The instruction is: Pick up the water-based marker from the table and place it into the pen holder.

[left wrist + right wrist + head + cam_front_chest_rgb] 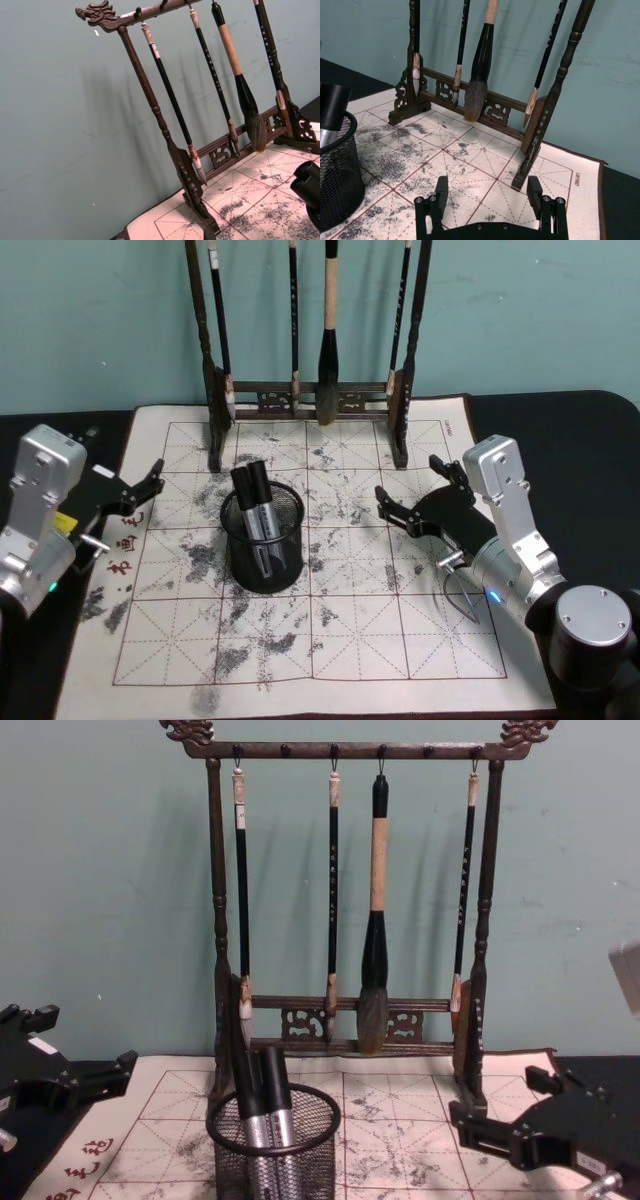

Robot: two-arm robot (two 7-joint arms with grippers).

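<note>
A tall dark wooden rack stands on a white mat with red grid lines and black ink smudges. Four brushes hang from its top bar, and the thickest one has a tan handle. A carved dragon head sits at the bar's end. Behind is a teal wall.

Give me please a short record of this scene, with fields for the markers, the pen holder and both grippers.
markers: two, standing in the pen holder
pen holder: black mesh cup, on the gridded mat
left gripper: open, empty, left of the holder
right gripper: open, empty, right of the holder
behind: brush rack with four hanging brushes
</note>
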